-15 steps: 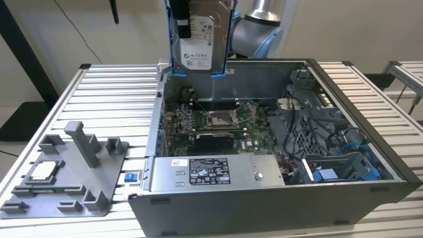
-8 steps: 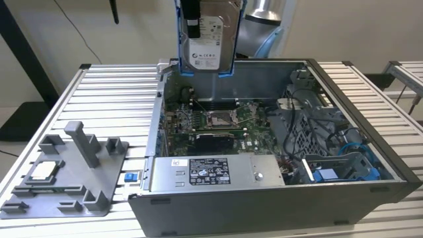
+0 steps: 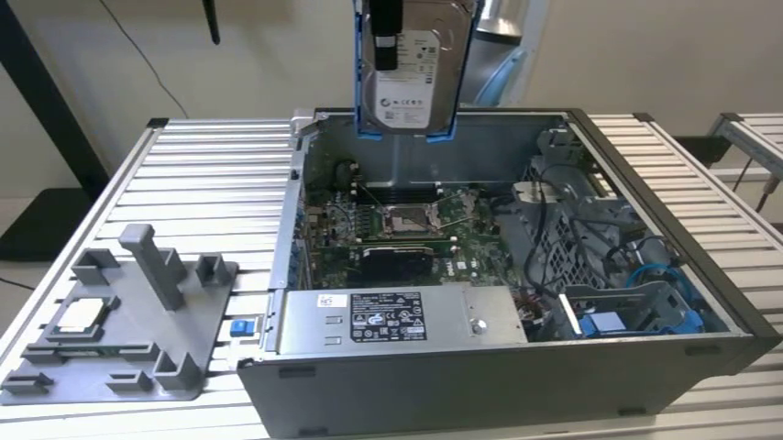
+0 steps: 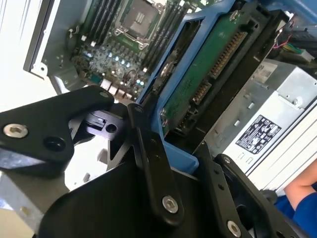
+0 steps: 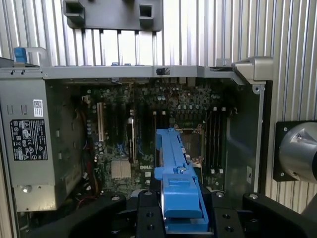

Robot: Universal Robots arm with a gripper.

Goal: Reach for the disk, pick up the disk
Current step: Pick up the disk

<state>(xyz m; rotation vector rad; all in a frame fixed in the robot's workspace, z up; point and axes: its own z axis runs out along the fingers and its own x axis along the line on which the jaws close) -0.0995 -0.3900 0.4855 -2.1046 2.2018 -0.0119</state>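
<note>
Pick-up looked done: gripper (image 5: 181, 218) clamped shut on disk (image 3: 413, 78), held on edge, hanging below fingers (image 4: 153, 163), lifted well clear above open case (image 3: 685, 275). Motherboard (image 5: 148, 134) directly beneath. Nothing left but keeping hold.

Plain cream wall (image 3: 685, 55) behind, evenly lit, with a thin dark cable (image 3: 153, 64) hanging down it at 11 o'clock. Ribbed silver desk (image 3: 208, 192) of aluminium slats across the middle, a second slatted desk (image 3: 758, 137) edging in at 3 o'clock. Dark stand base (image 3: 43, 225) on the pale floor at 9 o'clock.
</note>
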